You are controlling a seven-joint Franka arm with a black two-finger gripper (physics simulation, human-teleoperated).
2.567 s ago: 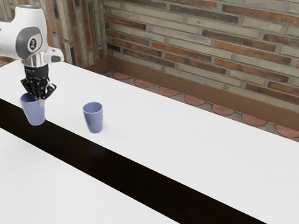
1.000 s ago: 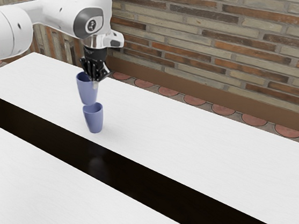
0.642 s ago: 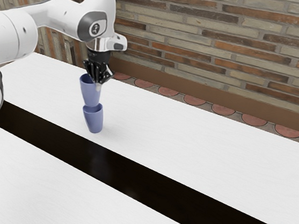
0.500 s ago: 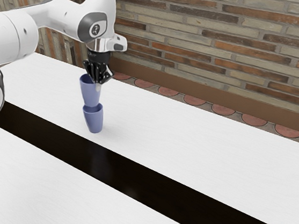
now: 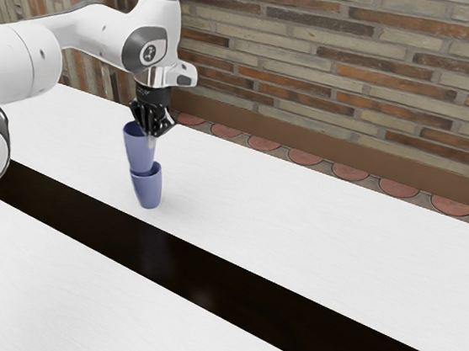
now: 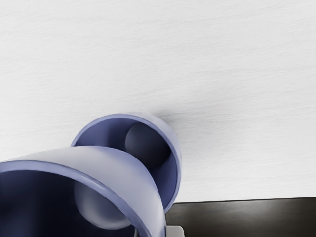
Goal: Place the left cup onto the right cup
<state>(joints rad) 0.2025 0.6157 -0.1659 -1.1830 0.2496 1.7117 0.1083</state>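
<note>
Nearest the camera, in front of the right cup (image 5: 147, 188), a dark band (image 5: 246, 300) crosses the white table (image 5: 314, 218). The wrist view catches that band (image 6: 247, 217) just beside the same cup's (image 6: 170, 148) foot. The right cup stands upright with its mouth open upward, which is what makes it able to take a second cup.

Directly above the right cup, the left cup (image 5: 135, 148) hangs from the black fingers (image 5: 150, 127), which are clamped on its rim. A rim grip leaves the cup's base free to go in first. The base sits at the mouth of the right cup, and the body leans away from it toward the exterior view's left, so the two are not coaxial. From the hand's camera, the left cup's wall (image 6: 111, 170) overlaps part of the right cup's opening. My judgement is that nesting has begun but is not finished. The tilt needs straightening before release, or the upper cup may tip out or knock the lower one over.

Beyond the right cup the table runs bare to a brick wall (image 5: 358, 54). The arm (image 5: 73, 34) reaches in from the exterior view's left.
</note>
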